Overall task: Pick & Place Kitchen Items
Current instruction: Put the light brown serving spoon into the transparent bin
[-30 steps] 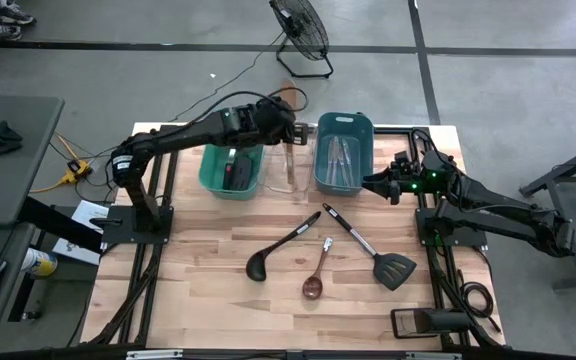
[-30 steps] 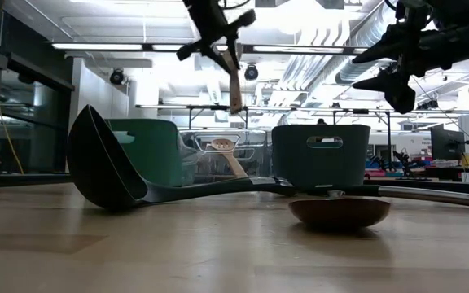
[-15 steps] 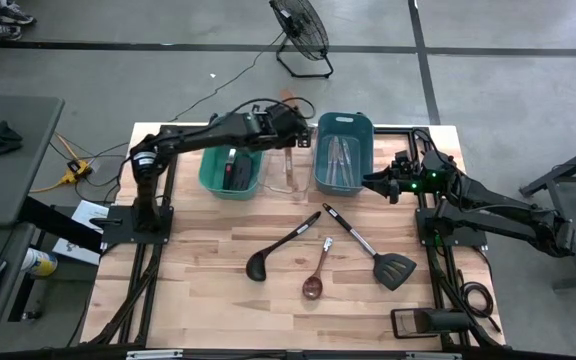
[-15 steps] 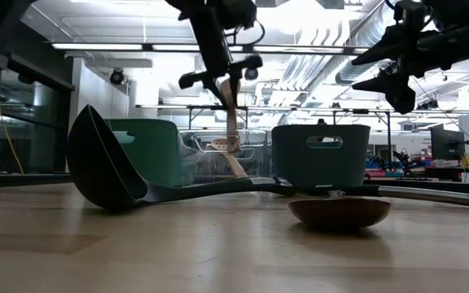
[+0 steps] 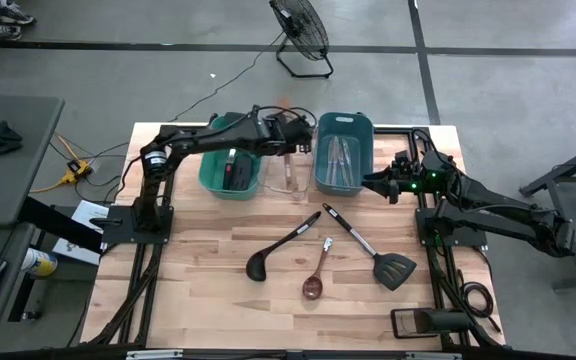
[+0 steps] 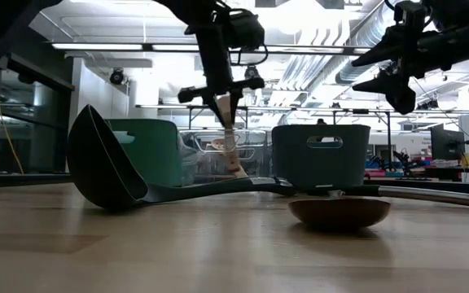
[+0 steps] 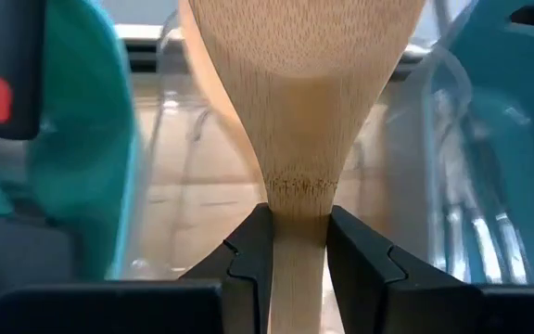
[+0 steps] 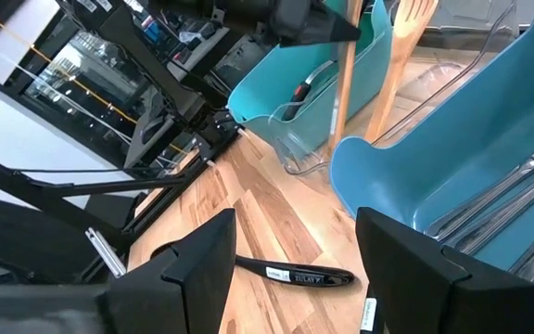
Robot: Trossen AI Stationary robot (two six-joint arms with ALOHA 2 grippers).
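My left gripper point(image 5: 289, 137) hangs over the clear bin point(image 5: 290, 172) between the green bin point(image 5: 230, 170) and the blue bin point(image 5: 342, 152). It is shut on a wooden spatula point(image 6: 229, 126). A second wooden utensil point(image 8: 404, 42) leans inside the clear bin. On the table lie a black ladle point(image 5: 284, 244), a wooden spoon point(image 5: 317, 270) and a black slotted spatula point(image 5: 372, 246). Silver cutlery point(image 5: 338, 152) lies in the blue bin. My right gripper point(image 5: 376, 184) hovers open beside the blue bin's right side, touching nothing. My left gripper pinches the wooden spatula's handle point(image 7: 299, 243) between its two fingers, right where the handle widens into the blade. The fingers slant down from above. The spatula's blade is above them, its handle end hanging below, reaching in between the clear bin's walls point(image 6: 231, 155); whether it touches the bottom I cannot tell.
Red-handled black utensils point(image 5: 234, 170) stand in the green bin. The three bins sit in a row at the table's far side. A floor fan point(image 5: 300, 30) stands beyond the table. Bare wood point(image 5: 208, 280) lies left of the ladle.
My left gripper has come down over the clear bin with the wooden spatula, tipping more steeply downward. The spatula's lower end has sunk from above the bins to in between the clear bin's walls. The grip has stayed shut.
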